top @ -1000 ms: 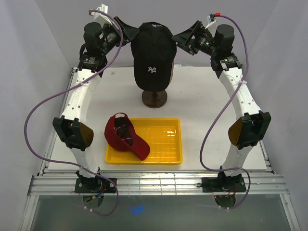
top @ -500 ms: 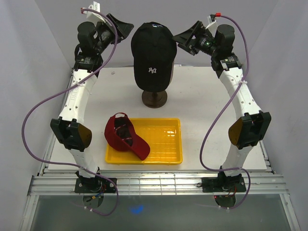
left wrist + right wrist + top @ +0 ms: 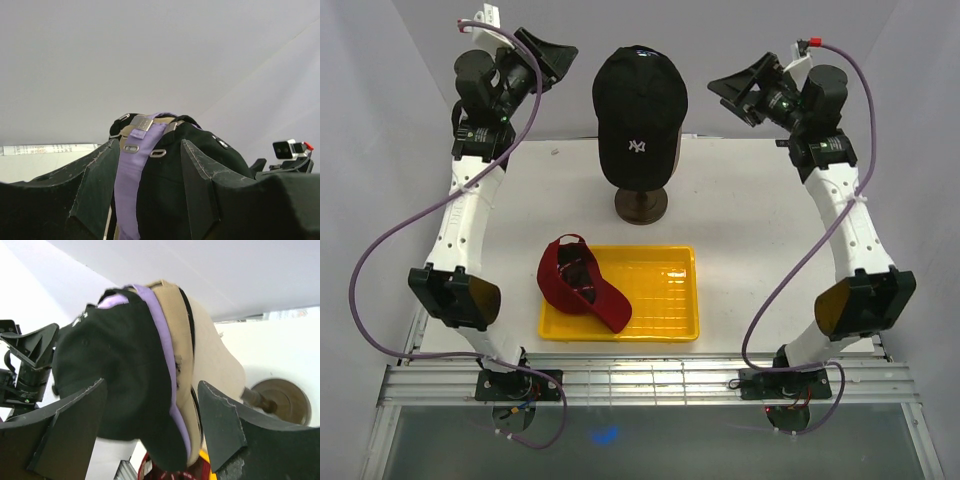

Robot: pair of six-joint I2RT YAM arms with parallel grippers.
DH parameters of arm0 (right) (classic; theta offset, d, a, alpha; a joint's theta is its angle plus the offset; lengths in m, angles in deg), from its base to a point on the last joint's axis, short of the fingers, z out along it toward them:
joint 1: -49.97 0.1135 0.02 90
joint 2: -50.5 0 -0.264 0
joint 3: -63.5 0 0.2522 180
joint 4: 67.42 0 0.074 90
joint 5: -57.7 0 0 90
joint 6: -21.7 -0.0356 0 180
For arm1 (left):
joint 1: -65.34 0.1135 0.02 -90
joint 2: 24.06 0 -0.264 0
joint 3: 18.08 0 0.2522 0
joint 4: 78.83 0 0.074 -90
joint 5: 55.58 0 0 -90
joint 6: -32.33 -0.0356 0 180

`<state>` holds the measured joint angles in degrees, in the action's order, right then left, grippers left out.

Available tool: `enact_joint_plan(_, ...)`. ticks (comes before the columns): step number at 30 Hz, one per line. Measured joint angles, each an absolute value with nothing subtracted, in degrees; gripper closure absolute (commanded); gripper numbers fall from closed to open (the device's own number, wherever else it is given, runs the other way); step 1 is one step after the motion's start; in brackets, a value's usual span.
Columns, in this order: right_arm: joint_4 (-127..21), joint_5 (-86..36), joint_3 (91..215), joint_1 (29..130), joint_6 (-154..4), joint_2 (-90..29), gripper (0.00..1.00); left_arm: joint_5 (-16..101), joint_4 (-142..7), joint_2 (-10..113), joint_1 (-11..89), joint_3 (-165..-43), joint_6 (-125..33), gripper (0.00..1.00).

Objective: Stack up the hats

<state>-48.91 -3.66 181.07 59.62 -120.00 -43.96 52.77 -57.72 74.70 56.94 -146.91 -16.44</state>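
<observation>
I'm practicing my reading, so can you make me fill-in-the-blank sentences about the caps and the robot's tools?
The topmost cap on the head is coloured ____. The red cap lies in a yellow ____. The left tool and right tool both stand ____, holding nothing.
Missing words: black; tray; open.

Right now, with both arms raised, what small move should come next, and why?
Probably lower the right gripper toward the red cap in the yellow tray: it alone is unstacked, the black cap already tops the stack, and this open gripper is lower.
</observation>
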Motion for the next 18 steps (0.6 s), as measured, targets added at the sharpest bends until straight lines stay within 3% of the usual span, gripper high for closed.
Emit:
enact_joint_plan(5, -44.97, -4.29, 170.39, 56.72, -116.66, -32.26, 0.23, 51.68, -56.14, 67.36, 57.59, -141.31, -15.57, 0.38)
enact_joint_plan(10, -37.76, -6.28, 157.21, 60.72, -108.31, -16.59, 0.24, 50.48, -52.69, 57.59, 57.59, -134.36, -14.56, 0.38)
enact_joint_plan(13, -32.56, -9.76, 148.75, 68.41, -103.83, -7.26, 0.25, 49.86, -50.57, 51.49, 57.59, -129.23, -13.75, 0.38)
enact_joint_plan(18, -28.38, -20.27, 138.78, 90.42, -101.47, -1.62, 0.26, 49.47, -46.94, 45.32, 57.59, -124.42, -13.23, 0.38)
